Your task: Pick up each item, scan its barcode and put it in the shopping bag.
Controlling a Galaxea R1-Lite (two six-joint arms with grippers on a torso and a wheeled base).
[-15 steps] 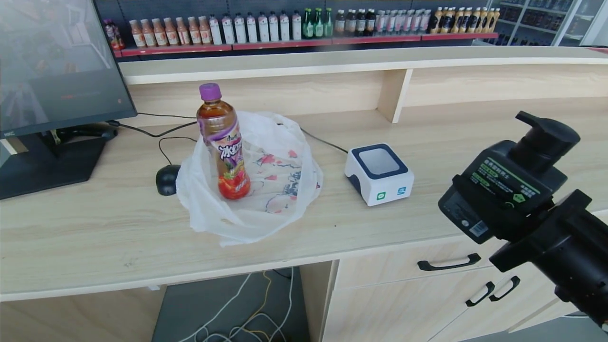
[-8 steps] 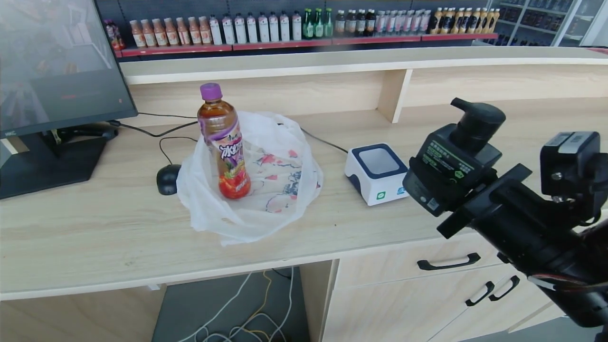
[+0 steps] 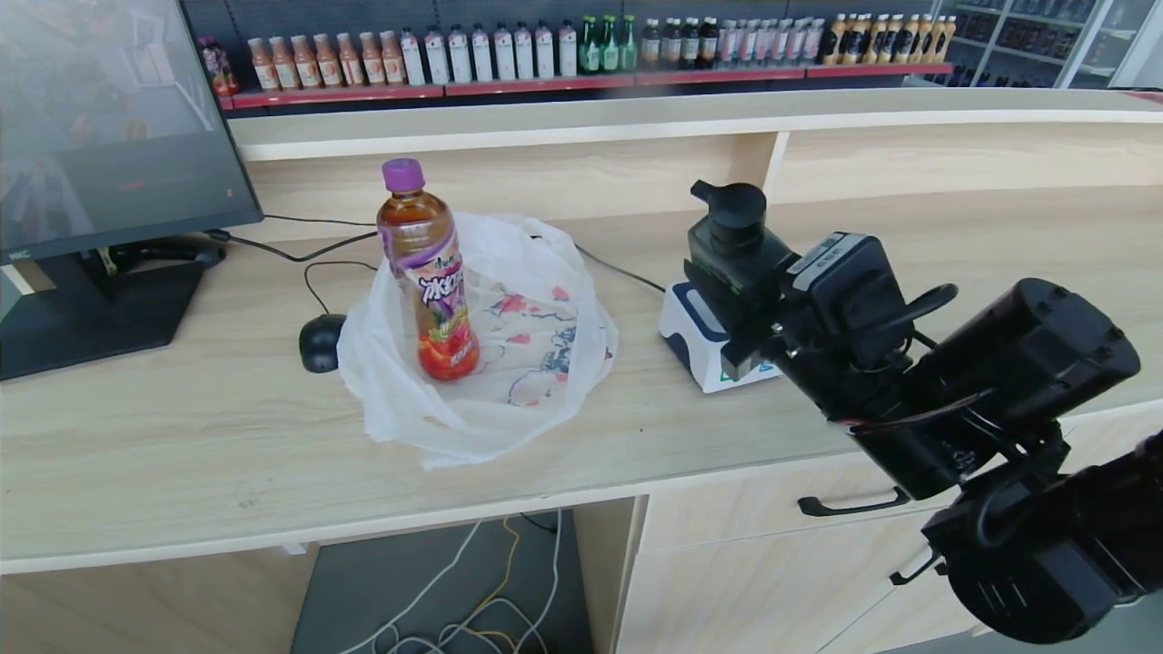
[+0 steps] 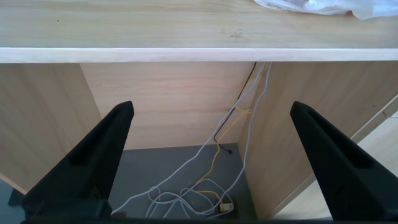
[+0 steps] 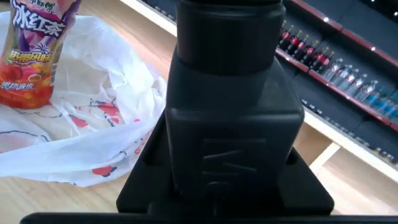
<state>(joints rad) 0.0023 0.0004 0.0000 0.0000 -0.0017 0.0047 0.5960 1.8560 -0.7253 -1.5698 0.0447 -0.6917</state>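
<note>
Pump bottle (image 3: 738,243) sits clamped in the right pincer (image 3: 752,313) just over the scanner (image 3: 689,334), right of the bag (image 3: 545,300); left pincer (image 4: 211,112) gapes wide by the worktop's (image 4: 124,25) near edge.

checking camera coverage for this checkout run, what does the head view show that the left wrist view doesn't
Head view's own: the tea bottle standing in the shopping bag, the scanner, and the right gripper shut on the black pump bottle by the scanner.
Left wrist view's own: the left gripper, open, low in front of the counter.
Shared: the counter's front edge, a bit of the shopping bag, and the cables underneath.
</note>
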